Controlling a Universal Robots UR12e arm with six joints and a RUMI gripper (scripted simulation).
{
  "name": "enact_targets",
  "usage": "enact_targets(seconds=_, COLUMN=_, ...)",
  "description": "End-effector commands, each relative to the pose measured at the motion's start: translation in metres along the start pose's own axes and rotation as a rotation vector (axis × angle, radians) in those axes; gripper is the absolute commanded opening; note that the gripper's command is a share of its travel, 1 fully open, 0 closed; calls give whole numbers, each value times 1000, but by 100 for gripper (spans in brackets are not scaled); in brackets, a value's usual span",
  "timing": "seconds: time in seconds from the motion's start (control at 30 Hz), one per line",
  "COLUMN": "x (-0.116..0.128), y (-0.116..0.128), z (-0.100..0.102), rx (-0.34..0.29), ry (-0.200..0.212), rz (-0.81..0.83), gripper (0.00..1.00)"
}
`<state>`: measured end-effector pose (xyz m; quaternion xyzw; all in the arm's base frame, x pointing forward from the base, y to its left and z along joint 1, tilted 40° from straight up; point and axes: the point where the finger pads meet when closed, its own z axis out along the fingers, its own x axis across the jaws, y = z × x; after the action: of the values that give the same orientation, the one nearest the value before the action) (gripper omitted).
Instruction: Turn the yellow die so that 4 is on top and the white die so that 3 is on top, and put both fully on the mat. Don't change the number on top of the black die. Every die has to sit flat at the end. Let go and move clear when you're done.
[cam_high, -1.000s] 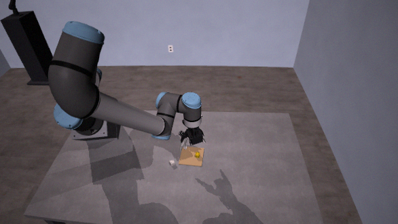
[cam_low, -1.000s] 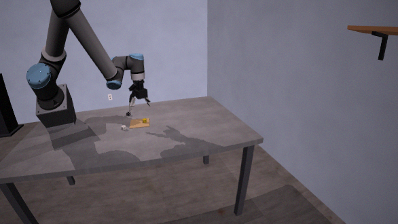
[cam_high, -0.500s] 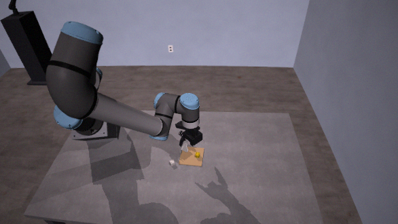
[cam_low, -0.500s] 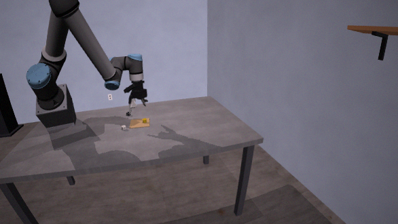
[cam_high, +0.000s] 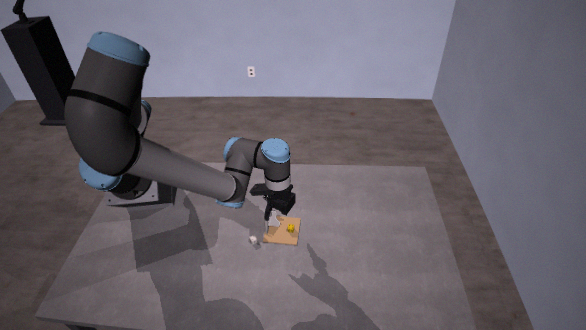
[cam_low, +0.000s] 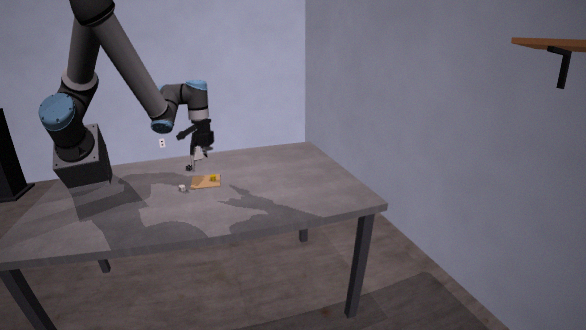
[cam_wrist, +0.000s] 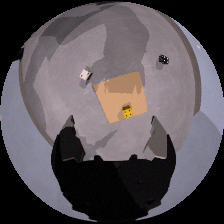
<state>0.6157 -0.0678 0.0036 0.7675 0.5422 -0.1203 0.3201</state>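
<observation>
- Above the tan mat (cam_wrist: 114, 92), my tool (cam_wrist: 111, 125) hangs spread to its widest, gripping nothing.
- On the mat sits the yellow die (cam_wrist: 127, 111); its top number is too small to read.
- At ten o'clock from the mat, off it on the tabletop (cam_low: 310, 175), lies the white die (cam_wrist: 85, 74); the black die (cam_wrist: 163, 59) sits at two o'clock.
- I judge the dice light, rigid and smooth; I'd pinch two opposite flat faces, squarely centred.
</observation>
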Motion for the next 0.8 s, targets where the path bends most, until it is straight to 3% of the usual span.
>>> enact_targets(seconds=0.0, x=-6, y=-3, z=0, rx=-7, ry=7, rz=-150, gripper=100)
enact_targets(seconds=0.77, x=-28, y=-12, z=2, rx=-9, ry=5, rz=-742, gripper=100)
